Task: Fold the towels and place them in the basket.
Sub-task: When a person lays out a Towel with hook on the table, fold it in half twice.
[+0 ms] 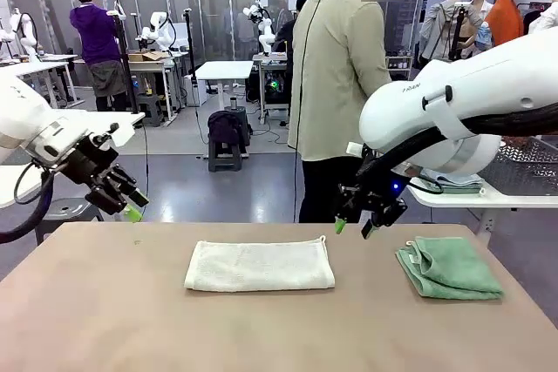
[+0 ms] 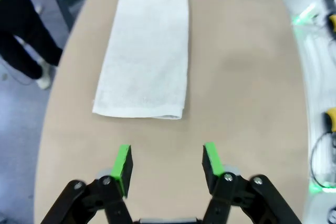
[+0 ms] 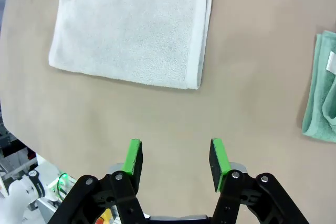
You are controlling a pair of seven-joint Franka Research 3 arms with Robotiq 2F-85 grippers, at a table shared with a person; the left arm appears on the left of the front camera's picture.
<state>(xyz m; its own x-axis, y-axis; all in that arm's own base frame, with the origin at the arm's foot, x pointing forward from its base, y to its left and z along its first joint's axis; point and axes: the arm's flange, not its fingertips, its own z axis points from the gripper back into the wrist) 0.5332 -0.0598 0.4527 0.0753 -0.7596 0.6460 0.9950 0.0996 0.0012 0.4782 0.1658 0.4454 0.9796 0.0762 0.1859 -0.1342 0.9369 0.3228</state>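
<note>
Both grippers, left and right, hover parted, empty; green towel is wholly in view, right of the white towel.

Left arm in from picture left, wrist bent down toward table's left edge, left gripper hanging in air above it, tilted down and inward. Jaws parted, nothing between green pads in left wrist view. Right arm in from picture right, big white link high, forearm dropping to right gripper near table's far edge, fingers pointing down. Jaws apart too, green pads empty in right wrist view. Both grippers off the surface, well apart from each other. Person standing at far side, hands not visible.
</note>
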